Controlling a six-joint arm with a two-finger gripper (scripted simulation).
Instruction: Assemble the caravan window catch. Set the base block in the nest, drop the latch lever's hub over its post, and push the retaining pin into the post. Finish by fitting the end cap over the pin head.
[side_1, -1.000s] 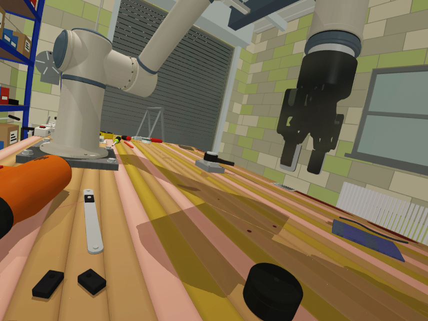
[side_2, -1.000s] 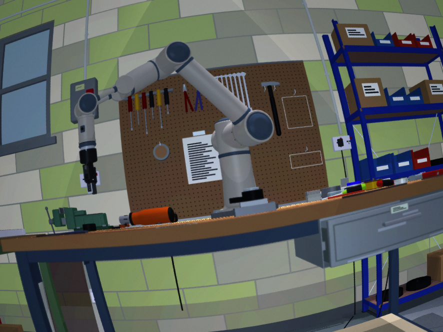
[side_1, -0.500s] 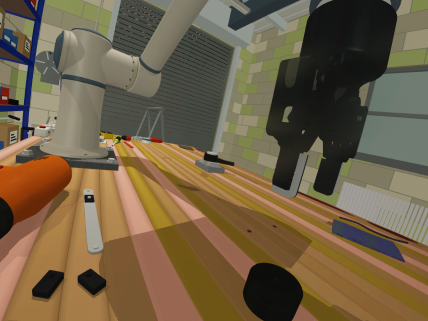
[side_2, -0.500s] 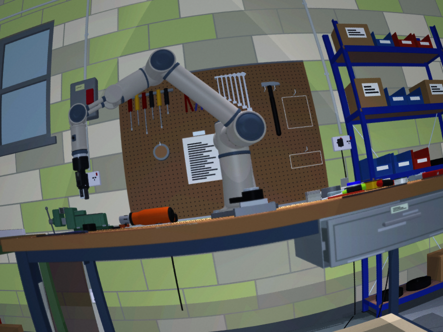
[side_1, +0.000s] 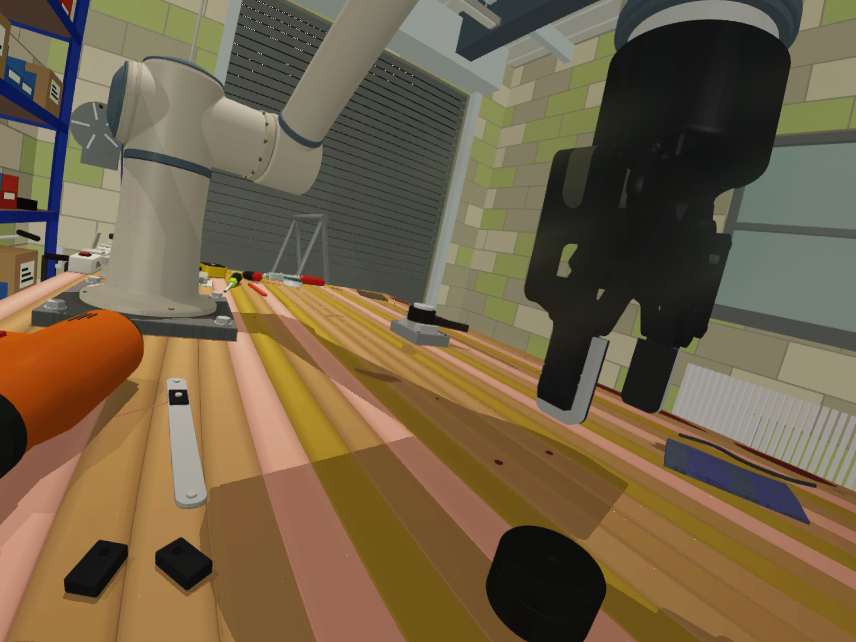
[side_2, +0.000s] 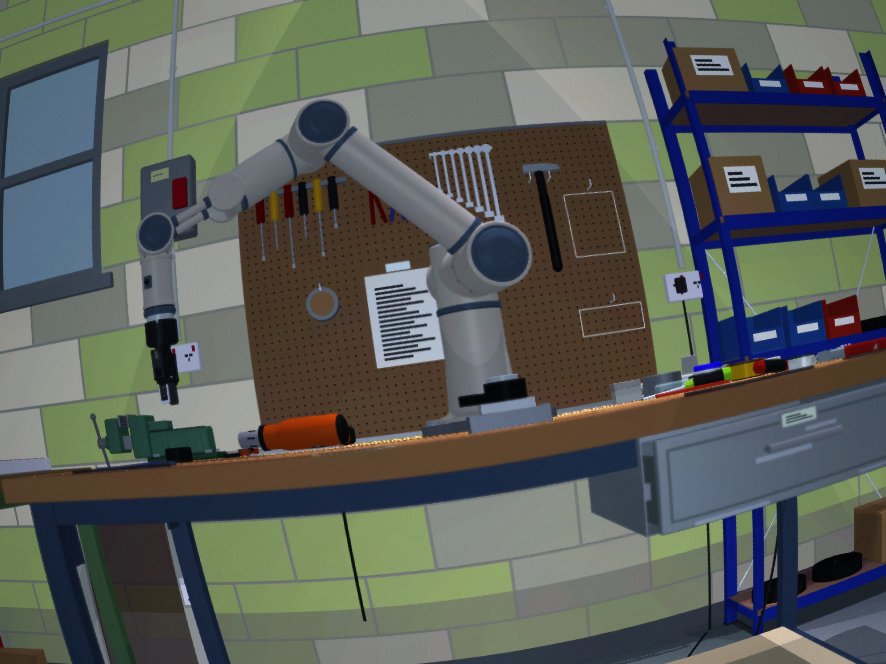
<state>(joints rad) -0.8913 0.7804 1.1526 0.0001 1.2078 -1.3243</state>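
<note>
A black round end cap (side_1: 545, 582) sits on the bench's near end, below my gripper and well under it; in the second side camera it shows as a small dark disc (side_2: 179, 453). A grey metal strip (side_1: 184, 440) lies flat to the left. Two small black blocks (side_1: 96, 567) (side_1: 183, 562) lie side by side near the front edge, apart from each other. Far down the bench a grey nest carries a black part (side_1: 427, 323). I cannot make out the retaining pin. My gripper (side_1: 608, 392) (side_2: 169, 393) hangs high above the bench, open and empty.
The arm's base (side_1: 149, 297) is bolted at the far left. An orange power tool (side_1: 55, 373) lies by the metal strip. A green vice (side_2: 154, 438) stands at the bench end. A dark blue mat (side_1: 733, 478) lies on the right. Screwdrivers (side_1: 276, 278) lie far back.
</note>
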